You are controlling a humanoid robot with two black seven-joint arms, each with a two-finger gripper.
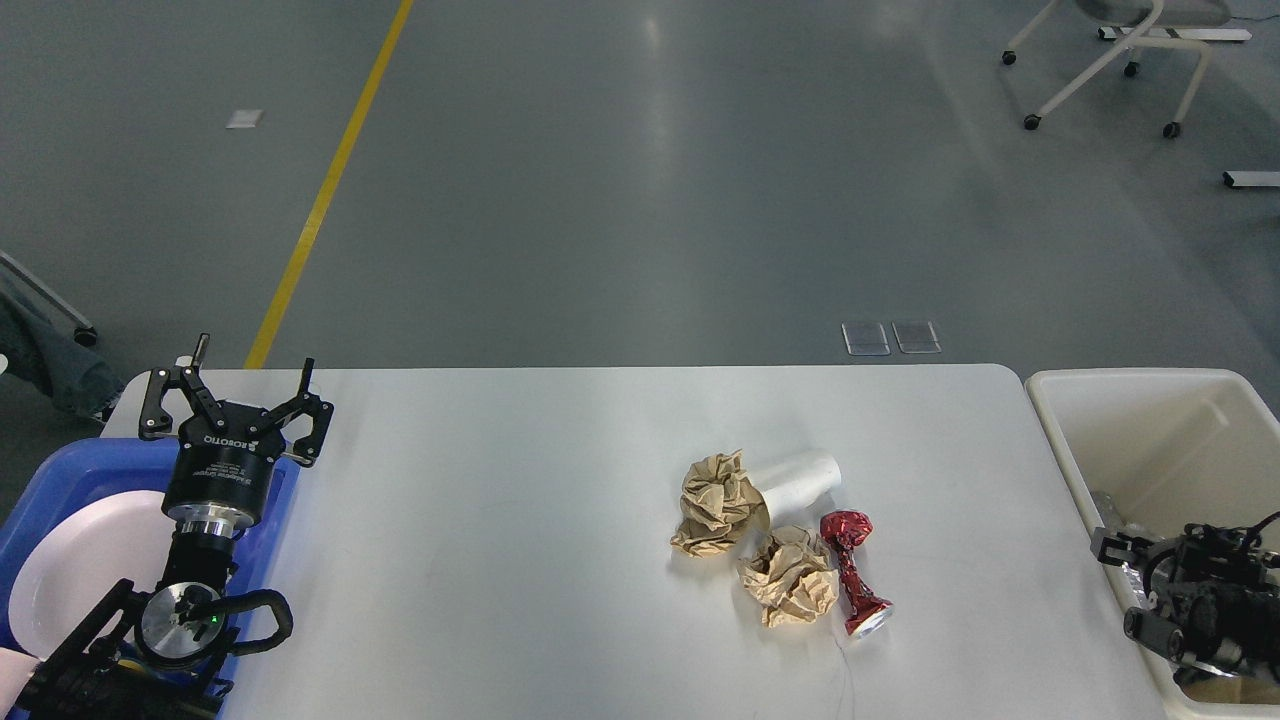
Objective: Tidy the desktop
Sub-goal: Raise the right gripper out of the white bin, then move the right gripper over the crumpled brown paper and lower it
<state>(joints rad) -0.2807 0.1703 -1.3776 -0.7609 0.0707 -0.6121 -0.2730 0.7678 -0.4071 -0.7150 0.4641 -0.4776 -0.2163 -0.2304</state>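
- The table (pixel 480 520) spreads across the lower view, between a blue tray (pixel 60 480) at its left end and a cream bin (pixel 1150 440) at its right
- Left to clear, clustered right of centre: two crumpled brown paper balls (pixel 714 503) (pixel 790 577), a tipped white cup (pixel 800 480), a crushed red can (pixel 853 572)
- A white plate (pixel 90 570) lies in the tray
- Left hand (pixel 250 375) hovers empty, fingers apart
- Right hand (pixel 1110 548) sits over the bin; whether open, I cannot tell

The grey floor (pixel 640 180) is shiny, with a yellow line (pixel 325 190) and a white wheeled chair (pixel 1120 60) far off.
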